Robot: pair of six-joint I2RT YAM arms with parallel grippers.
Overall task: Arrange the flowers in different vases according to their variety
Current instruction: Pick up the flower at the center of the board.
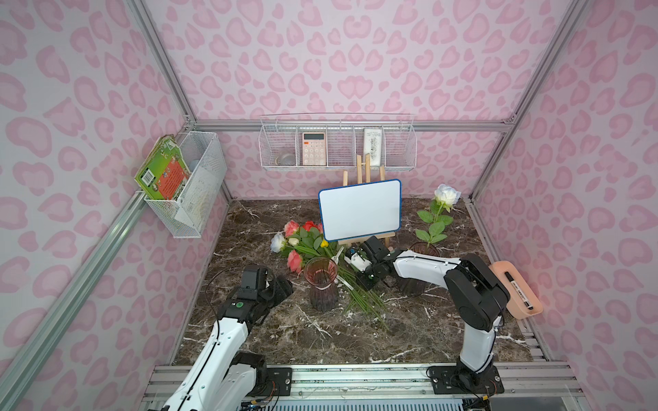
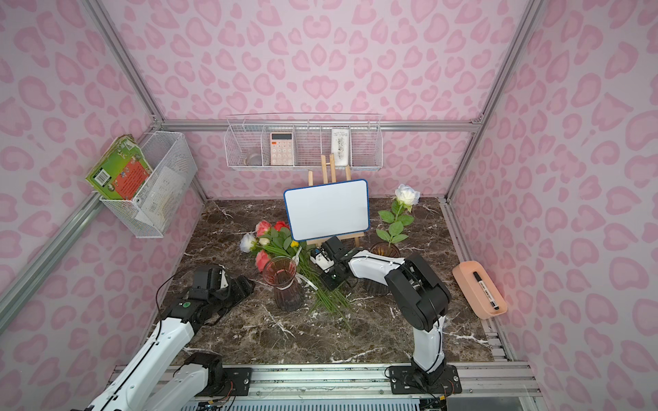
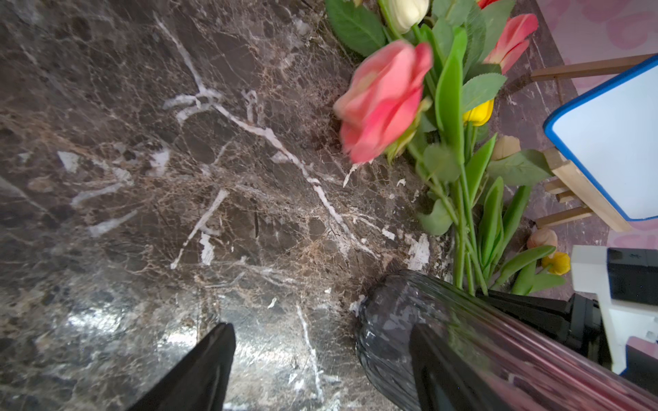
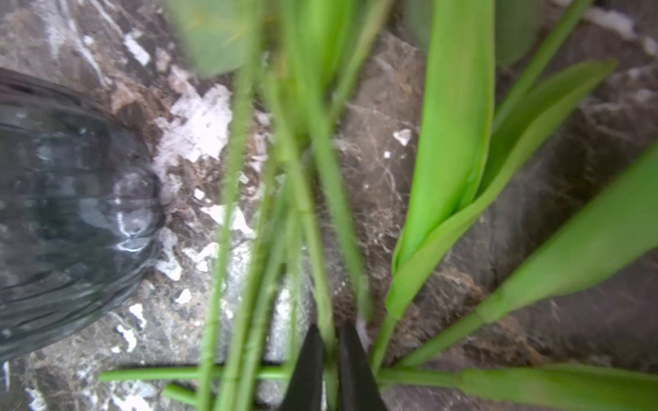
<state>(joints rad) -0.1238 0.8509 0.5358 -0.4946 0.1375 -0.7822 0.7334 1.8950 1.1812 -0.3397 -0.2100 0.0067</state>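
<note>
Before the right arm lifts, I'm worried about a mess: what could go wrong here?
The right gripper is shut on one stem crossed by others, so neighbours may drag along. Dragged stems could knock the empty vase standing close beside them. The forearm may bump the rear vase.

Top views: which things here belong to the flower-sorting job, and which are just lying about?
Job: loose flowers; white rose standing in the wider vase; flared vase; right gripper, shut on a stem.
Lying about: whiteboard; easel; calculator; green book; marker; pink tray.
</note>
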